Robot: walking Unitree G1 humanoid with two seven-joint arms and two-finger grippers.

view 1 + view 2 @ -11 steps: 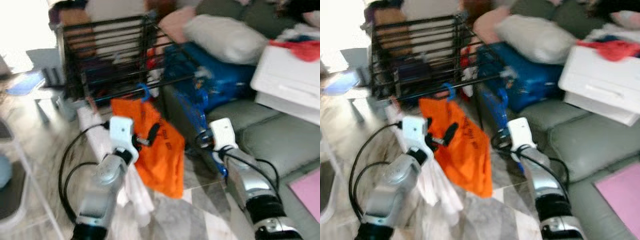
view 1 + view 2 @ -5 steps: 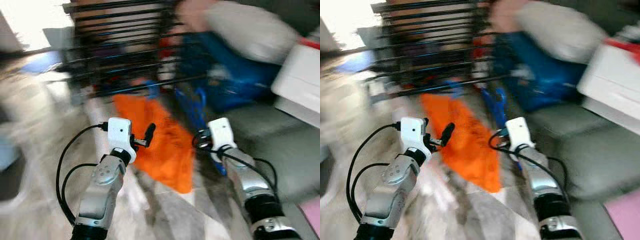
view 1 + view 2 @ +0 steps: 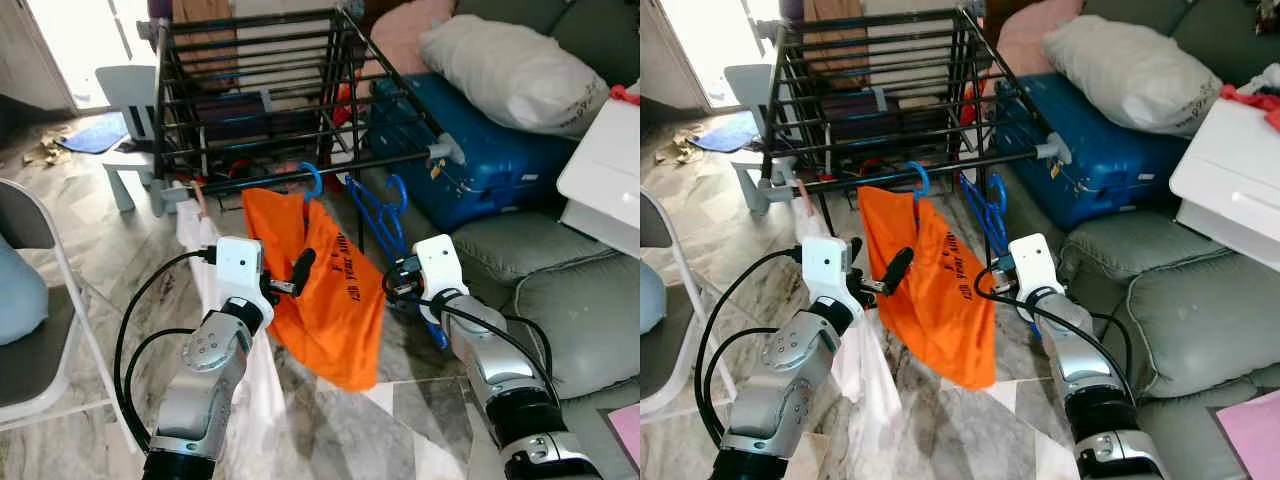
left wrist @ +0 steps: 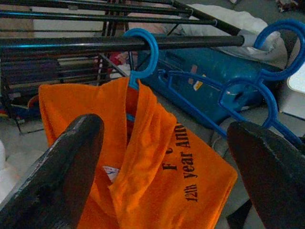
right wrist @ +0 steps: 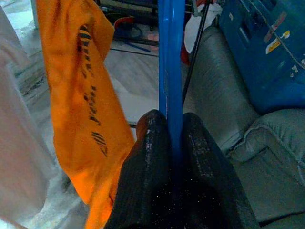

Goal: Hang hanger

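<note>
Pinching empty blue plastic hangers (image 5: 170, 71), right gripper (image 5: 171, 143); hooks probably off black rack rail (image 4: 119, 43). Left gripper (image 4: 162, 157) spread, orange shirt (image 4: 157, 176) at 12 o'clock.

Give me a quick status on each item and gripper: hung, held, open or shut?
Orange shirt: on a blue hanger hooked over the rack's front bar.
Empty blue hangers: not clearly hooked on the bar; one clamped low down by the right gripper, shut.
Left gripper: open, holding nothing, facing the shirt.
Blue suitcase: closed, beside the rack.
White pillow: resting on the suitcase.
</note>
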